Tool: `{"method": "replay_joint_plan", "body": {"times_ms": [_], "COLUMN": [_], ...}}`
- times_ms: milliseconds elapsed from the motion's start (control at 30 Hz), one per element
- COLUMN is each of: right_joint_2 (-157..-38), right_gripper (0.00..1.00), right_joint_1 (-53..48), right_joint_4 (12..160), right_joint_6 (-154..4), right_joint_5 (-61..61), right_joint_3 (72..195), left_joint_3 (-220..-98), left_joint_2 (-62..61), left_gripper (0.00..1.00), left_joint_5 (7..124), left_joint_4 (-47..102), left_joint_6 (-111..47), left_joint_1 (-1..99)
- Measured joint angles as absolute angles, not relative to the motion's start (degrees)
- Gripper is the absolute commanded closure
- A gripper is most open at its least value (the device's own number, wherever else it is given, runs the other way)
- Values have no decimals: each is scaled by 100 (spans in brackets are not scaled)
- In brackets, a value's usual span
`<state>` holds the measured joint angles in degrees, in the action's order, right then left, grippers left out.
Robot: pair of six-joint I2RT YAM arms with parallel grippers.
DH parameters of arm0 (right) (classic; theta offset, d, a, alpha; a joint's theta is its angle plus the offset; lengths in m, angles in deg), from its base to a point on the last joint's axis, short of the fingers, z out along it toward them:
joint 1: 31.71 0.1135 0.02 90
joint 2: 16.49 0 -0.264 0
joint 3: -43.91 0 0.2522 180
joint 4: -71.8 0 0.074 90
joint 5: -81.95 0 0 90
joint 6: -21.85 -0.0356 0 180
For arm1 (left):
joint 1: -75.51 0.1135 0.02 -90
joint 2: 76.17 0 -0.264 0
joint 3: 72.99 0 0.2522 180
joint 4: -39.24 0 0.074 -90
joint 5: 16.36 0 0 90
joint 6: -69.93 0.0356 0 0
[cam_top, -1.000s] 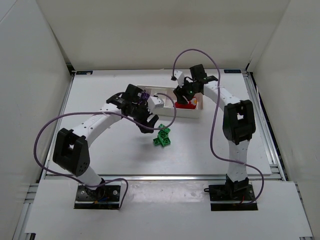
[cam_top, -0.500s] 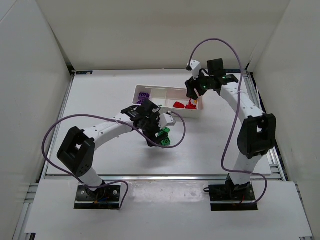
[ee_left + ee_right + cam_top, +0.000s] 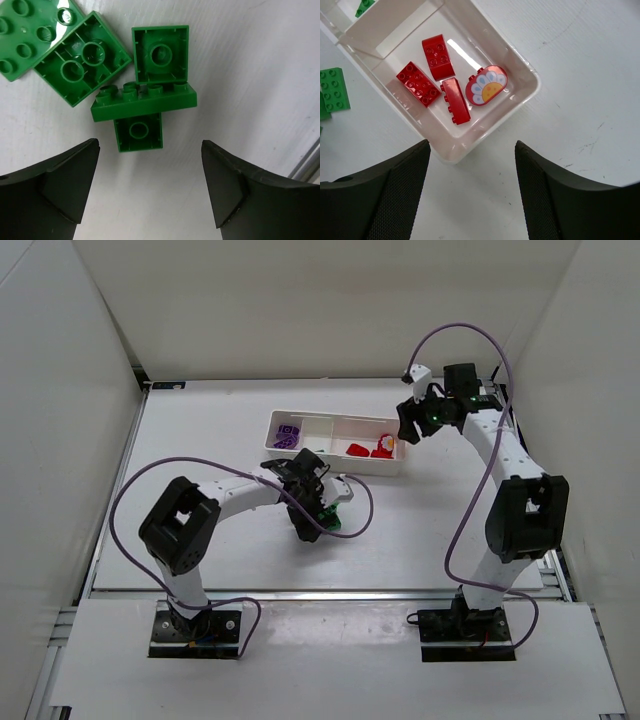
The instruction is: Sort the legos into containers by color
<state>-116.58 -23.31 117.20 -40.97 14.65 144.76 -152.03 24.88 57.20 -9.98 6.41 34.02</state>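
— Left wrist view: has that gripper got hold of anything?

— No. The left gripper (image 3: 150, 167) is spread wide with nothing between its fingers. It hangs over a huddle of green bricks (image 3: 144, 102) lying on the table (image 3: 250, 75), just on the near side of the white tray (image 3: 340, 416).

— And the other one?

— The right gripper (image 3: 472, 155) gapes too, empty, above the tray's red end. Three red bricks (image 3: 438, 56) and a red flower-printed piece (image 3: 486, 85) lie in that compartment. Purple bricks (image 3: 287, 435) sit in the opposite end compartment.
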Motion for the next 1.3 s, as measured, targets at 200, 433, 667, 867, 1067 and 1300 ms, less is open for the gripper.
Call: {"method": "replay_joint_plan", "body": {"times_ms": [200, 433, 667, 867, 1067, 1300], "right_joint_2": [-11514, -11503, -11503, -11501, -11498, -11498], "right_gripper": [28, 29, 30, 31, 31, 31], "right_joint_1": [-2470, -2497, -2501, -2501, -2499, -2499], "right_joint_4": [11733, 11766, 11786, 11779, 11755, 11757], "right_joint_6": [-4095, -4075, -4047, -4049, -4080, -4099], "right_joint_5": [1502, 1559, 1618, 1703, 1819, 1935], "right_joint_3": [14374, 14227, 14221, 14216, 14214, 14214], "left_joint_3": [-15319, -15469, -15478, -15437, -15286, -16193], "left_joint_2": [2796, 2949, 2978, 2901, 2252, 1548], "left_gripper": [21, 35, 60, 64, 64, 64], "left_joint_5": [5733, 5781, 5790, 5805, 5822, 5835], "left_joint_4": [-943, -834, -786, -860, -1254, -1697], "left_joint_6": [617, 507, 427, 455, 488, 326], "left_joint_1": [3402, 3380, 3273, 3253, 3257, 3413]}}
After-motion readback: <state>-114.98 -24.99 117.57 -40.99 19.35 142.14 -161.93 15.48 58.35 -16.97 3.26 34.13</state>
